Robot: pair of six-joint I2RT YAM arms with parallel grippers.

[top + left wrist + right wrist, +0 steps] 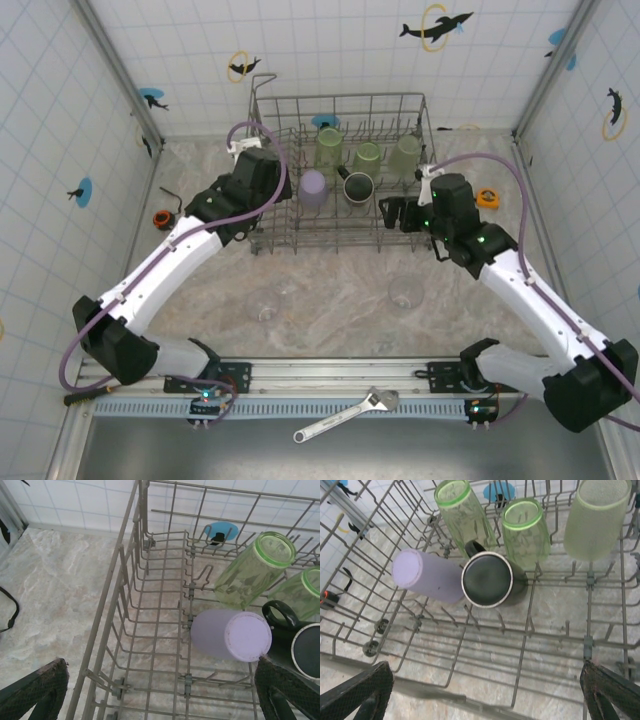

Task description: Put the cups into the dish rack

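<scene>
Top external view: the grey wire dish rack (345,97), at the far side of the marbled table (340,330), holds three light green tumblers (367,157) along its back row. One lavender tumbler (313,187) and one black mug (358,185) lie side by side in front of them. Two clear tumblers (405,292) stand on the table near the rack's front. The left gripper (160,695), jaws spread wide and empty, straddles the rack's left wall. The right gripper (485,697), equally wide and empty, hangs at the rack's front right.
</scene>
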